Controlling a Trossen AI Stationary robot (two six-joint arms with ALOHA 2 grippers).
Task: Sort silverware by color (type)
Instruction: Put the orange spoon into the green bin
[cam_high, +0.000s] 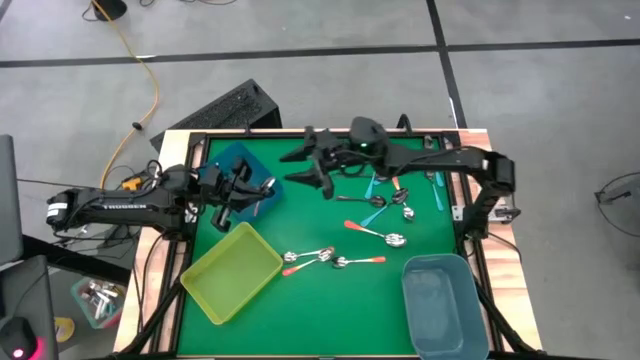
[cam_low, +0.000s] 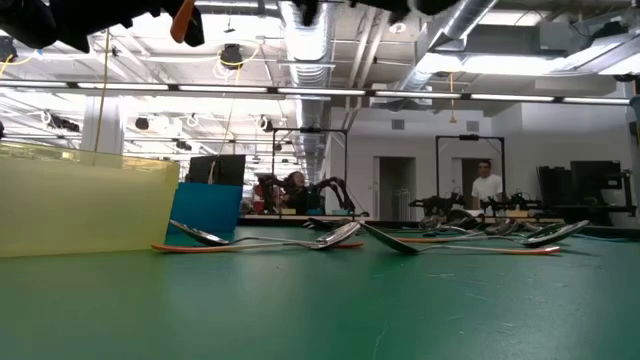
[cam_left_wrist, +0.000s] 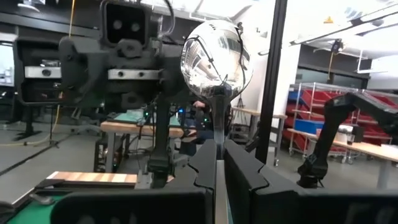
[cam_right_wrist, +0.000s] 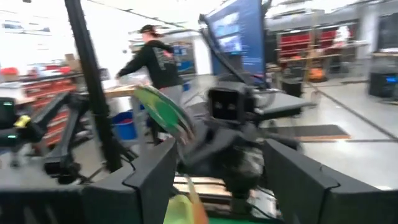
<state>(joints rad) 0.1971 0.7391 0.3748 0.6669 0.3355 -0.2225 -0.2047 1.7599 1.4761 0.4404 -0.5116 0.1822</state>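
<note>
- While the left claw (cam_left_wrist: 217, 163) pinches a silver spoon (cam_left_wrist: 214, 59) upright over the blue bin (cam_high: 240, 165), the right claw (cam_right_wrist: 217, 168) gapes empty (handoff still to come, seemingly).
- Remaining spoons (cam_high: 385, 238) lie mid-desk (cam_high: 330, 305), unsorted.

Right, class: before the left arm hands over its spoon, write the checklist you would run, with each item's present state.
1. Left gripper shut on the spoon: ok.
2. Right gripper open: ok.
3. Right gripper lined up with that spoon: cannot tell.
4. Held spoon's handle colour known: cannot tell.
5. Yellow-green bin has room: ok.
6. Loose spoons all sorted: not ok.
</note>
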